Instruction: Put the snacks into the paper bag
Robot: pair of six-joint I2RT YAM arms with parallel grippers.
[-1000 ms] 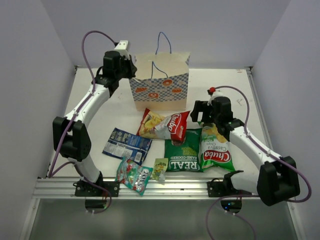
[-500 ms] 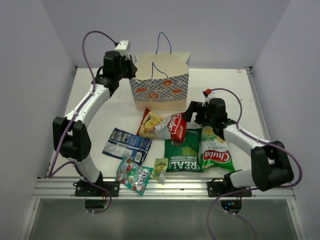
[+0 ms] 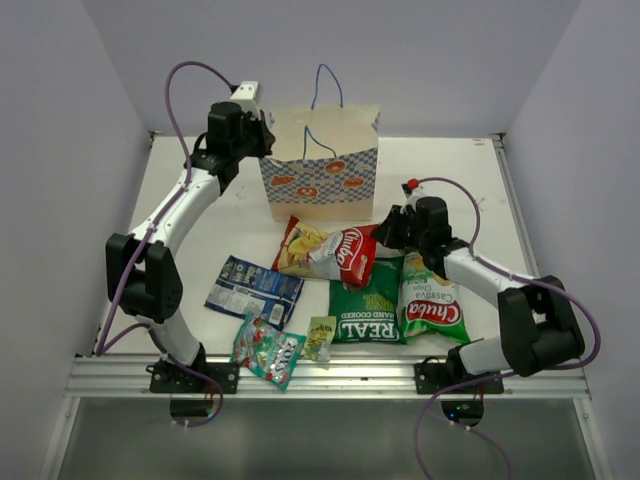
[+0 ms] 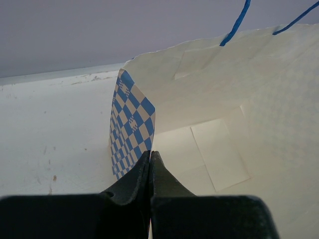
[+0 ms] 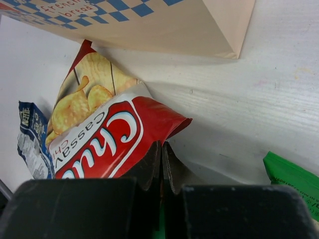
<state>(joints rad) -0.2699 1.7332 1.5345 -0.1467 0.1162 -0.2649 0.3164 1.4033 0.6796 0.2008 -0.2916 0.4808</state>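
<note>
Right end effector (image 3: 386, 232) has reached the red-yellow chip bag (image 3: 330, 250) just beside the paper bag (image 3: 320, 170).
It grips the packet's edge; left end effector (image 4: 150, 158) pinches the bag's rim; lifting it in likely comes next.

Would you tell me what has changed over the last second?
The right tool swung left from the green-white bag to the red-yellow chip bag and pinched its right edge. The left tool stays clamped on the rim of the paper bag; the other packets lie unmoved.

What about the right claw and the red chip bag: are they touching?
Touching. The right wrist view shows the right gripper pinched shut on the lower edge of the red-yellow chip bag.
</note>
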